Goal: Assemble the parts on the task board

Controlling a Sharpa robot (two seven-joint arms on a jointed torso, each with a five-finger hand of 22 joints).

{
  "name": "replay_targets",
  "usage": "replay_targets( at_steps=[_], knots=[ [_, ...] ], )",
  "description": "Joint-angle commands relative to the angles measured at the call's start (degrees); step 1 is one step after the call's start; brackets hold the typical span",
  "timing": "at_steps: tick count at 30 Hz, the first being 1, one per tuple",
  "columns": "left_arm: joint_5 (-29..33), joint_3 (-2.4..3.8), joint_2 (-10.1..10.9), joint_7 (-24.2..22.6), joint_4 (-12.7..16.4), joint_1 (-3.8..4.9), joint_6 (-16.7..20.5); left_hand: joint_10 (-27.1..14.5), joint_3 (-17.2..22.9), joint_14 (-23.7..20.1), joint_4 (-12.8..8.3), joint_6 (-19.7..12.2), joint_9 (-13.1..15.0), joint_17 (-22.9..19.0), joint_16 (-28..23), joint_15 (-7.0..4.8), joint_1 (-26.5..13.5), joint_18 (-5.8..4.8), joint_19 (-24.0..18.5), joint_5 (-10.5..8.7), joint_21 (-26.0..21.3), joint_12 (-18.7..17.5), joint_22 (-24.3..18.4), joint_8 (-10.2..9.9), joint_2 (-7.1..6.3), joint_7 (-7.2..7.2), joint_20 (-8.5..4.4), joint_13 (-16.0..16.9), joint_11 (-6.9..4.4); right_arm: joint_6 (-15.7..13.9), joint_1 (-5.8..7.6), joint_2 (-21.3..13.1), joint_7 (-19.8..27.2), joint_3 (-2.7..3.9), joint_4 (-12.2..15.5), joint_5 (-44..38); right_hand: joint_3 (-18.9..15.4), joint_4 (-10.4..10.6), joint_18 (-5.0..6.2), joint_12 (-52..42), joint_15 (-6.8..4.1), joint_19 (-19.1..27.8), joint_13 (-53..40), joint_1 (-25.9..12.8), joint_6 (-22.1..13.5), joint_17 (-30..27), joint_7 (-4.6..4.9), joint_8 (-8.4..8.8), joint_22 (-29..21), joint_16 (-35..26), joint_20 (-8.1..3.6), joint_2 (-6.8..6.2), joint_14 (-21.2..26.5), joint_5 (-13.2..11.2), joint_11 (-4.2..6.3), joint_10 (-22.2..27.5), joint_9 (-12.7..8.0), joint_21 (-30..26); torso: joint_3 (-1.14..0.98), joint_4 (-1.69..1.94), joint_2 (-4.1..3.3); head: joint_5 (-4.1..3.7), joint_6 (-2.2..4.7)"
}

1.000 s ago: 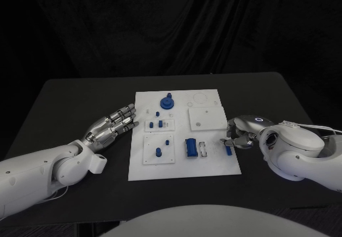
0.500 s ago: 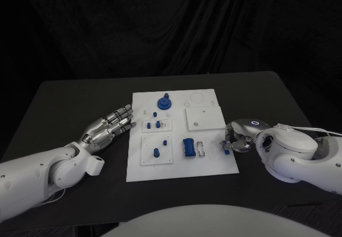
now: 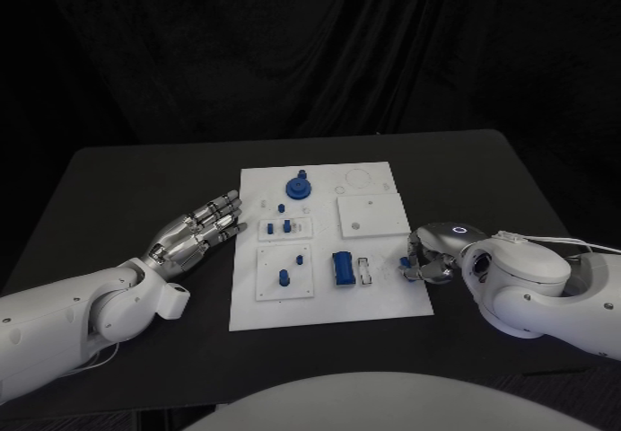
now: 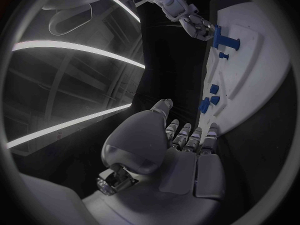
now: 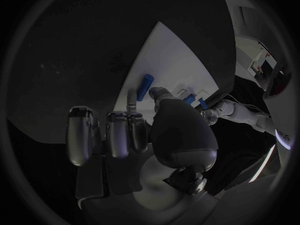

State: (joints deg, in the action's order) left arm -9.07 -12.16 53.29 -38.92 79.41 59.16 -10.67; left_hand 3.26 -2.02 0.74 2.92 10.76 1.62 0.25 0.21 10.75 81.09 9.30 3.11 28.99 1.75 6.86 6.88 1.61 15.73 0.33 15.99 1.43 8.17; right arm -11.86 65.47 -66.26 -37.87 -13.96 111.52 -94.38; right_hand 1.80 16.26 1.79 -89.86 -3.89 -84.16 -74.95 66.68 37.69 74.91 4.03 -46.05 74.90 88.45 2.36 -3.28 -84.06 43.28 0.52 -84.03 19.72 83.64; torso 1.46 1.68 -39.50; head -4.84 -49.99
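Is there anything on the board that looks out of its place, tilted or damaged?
Nothing looks damaged or spilled. The task board lies flat on the table. The one piece not seated is a small blue part at the board's right edge, by the fingers of the right hand. The left hand hovers open beside the board.

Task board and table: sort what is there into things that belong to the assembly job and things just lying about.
Belongs to the job:
- task board
- blue gear at the far end
- big blue block
- small blue pegs in the left plates
- blue part at the right robot hand
- left robot hand, beside the board

Just lying about:
- nothing but the black table
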Motion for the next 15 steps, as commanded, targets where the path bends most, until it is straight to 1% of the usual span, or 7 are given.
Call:
replay_targets(
  at_steps=[1, 8, 9, 10, 11, 13, 15],
  knots=[
    [0.32, 0.06, -0.18, -3.14, 0.03, -0.10, -0.69, 0.10, 0.39, 0.14, 0.00, 0.05, 0.04, 0.08, 0.25, 0.41, -0.52, 0.23, 0.07, 0.25, 0.26, 0.35, 0.03, 0.23, 0.03, 0.51, 0.44, 0.05, 0.28, 2.22, -0.66, 0.26, -1.03, -0.24, -0.20, -0.14, 1.63, -0.49, -0.08, -0.14, -0.62, -2.82, -15.05, 2.20, 1.15, 10.78, -0.29, 0.59, 12.84, -0.28, -0.47, -0.20, -5.09, 3.65, 0.42, -5.97, 0.37, -0.14, 0.00, 0.02, -0.03, 0.11, -0.01],
    [0.32, 0.06, -0.25, -3.06, -0.02, -0.16, -0.79, 0.09, 0.44, 0.14, -0.03, 0.05, 0.04, 0.08, 0.25, 0.43, -0.52, 0.23, 0.09, 0.26, 0.27, 0.34, 0.05, 0.22, 0.06, 0.56, 0.45, 0.04, 0.30, 1.08, -0.91, 0.75, -0.36, -0.24, -0.54, 0.20, 6.07, -3.53, -0.10, -0.14, -0.72, -2.84, -15.05, 8.00, 2.94, 10.56, -0.65, 0.70, 12.86, -0.37, -0.63, 0.34, -5.04, 6.97, 0.46, -5.97, 1.64, -0.07, 0.00, 0.01, -0.02, 0.22, -0.01],
    [0.32, 0.06, -0.26, -3.06, -0.02, -0.17, -0.80, 0.09, 0.44, 0.14, -0.03, 0.05, 0.04, 0.08, 0.25, 0.43, -0.52, 0.23, 0.09, 0.26, 0.27, 0.34, 0.05, 0.22, 0.06, 0.56, 0.45, 0.04, 0.30, 0.46, -0.92, 0.79, -0.09, -0.24, -0.55, 0.60, 8.10, -4.69, -0.10, -0.14, -0.78, -2.83, -15.05, 9.76, 3.51, 10.40, -0.70, 0.90, 12.87, -0.43, -0.73, 0.47, -5.01, 3.06, 0.48, -5.97, 1.84, -0.05, 0.01, 0.01, 0.00, 0.26, -0.01],
    [0.32, 0.06, -0.27, -3.06, -0.02, -0.18, -0.82, 0.12, 0.47, 0.16, -0.06, 0.02, 0.04, 0.08, 0.25, 0.45, -0.52, 0.23, 0.09, 0.27, 0.27, 0.42, 0.05, 0.21, 0.08, 0.58, 0.46, 0.06, 0.33, -0.37, -0.93, 0.83, 0.25, -0.24, -0.54, 1.32, 12.61, -5.66, -0.11, -0.14, -0.93, -2.78, -15.05, 11.52, 4.46, 10.00, -0.62, 1.73, 12.85, -0.61, -0.81, 0.05, -4.91, -4.74, 0.47, -5.97, 1.85, -0.10, 0.01, 0.00, 0.00, 0.29, -0.01],
    [0.32, 0.06, -0.29, -3.06, -0.03, -0.19, -0.84, 0.12, 0.48, 0.17, -0.06, 0.02, 0.03, 0.09, 0.26, 0.45, -0.52, 0.22, 0.10, 0.28, 0.27, 0.42, 0.06, 0.21, 0.08, 0.59, 0.46, 0.06, 0.33, -1.24, -0.94, 0.87, 0.62, -0.23, -0.52, 2.35, 18.72, -5.31, -0.03, -0.14, -0.52, -2.75, -15.05, 10.52, 5.62, 9.69, -0.41, 3.04, 12.84, -0.74, -0.97, -2.20, -4.86, -7.82, -0.32, -5.97, 1.95, -0.13, 0.00, 0.00, 0.00, 0.32, -0.01],
    [0.32, 0.06, -0.33, -3.07, -0.05, -0.22, -0.87, 0.18, 0.58, 0.28, -0.13, 0.04, 0.04, 0.13, 0.32, 0.48, -0.52, 0.22, 0.15, 0.30, 0.30, 0.54, 0.13, 0.21, 0.13, 0.65, 0.48, 0.08, 0.42, -2.94, -0.95, 0.95, 1.25, -0.23, -0.49, 4.79, 25.90, -6.87, -0.04, -0.14, -0.48, -2.67, -15.05, 8.50, 6.70, 9.13, -0.33, 3.90, 12.78, -0.97, -0.43, -5.15, -4.76, -8.22, 0.06, -5.97, 3.15, -0.28, 0.02, 0.02, -0.03, 0.42, -0.01],
    [0.32, 0.06, -0.36, -3.08, -0.06, -0.24, -0.90, 0.18, 0.58, 0.28, -0.13, 0.04, 0.04, 0.13, 0.32, 0.48, -0.52, 0.22, 0.15, 0.30, 0.30, 0.54, 0.13, 0.21, 0.13, 0.65, 0.48, 0.08, 0.42, -4.63, -0.96, 1.03, 1.82, -0.23, -0.49, 7.31, 26.56, -7.28, -0.03, -0.14, -0.48, -2.65, -15.05, 8.31, 6.69, 9.00, -0.28, 4.08, 12.76, -1.02, -0.38, -5.42, -4.74, -8.44, 0.14, -5.97, 3.31, -0.32, 0.02, 0.02, -0.02, 0.52, -0.01]
  ],
)
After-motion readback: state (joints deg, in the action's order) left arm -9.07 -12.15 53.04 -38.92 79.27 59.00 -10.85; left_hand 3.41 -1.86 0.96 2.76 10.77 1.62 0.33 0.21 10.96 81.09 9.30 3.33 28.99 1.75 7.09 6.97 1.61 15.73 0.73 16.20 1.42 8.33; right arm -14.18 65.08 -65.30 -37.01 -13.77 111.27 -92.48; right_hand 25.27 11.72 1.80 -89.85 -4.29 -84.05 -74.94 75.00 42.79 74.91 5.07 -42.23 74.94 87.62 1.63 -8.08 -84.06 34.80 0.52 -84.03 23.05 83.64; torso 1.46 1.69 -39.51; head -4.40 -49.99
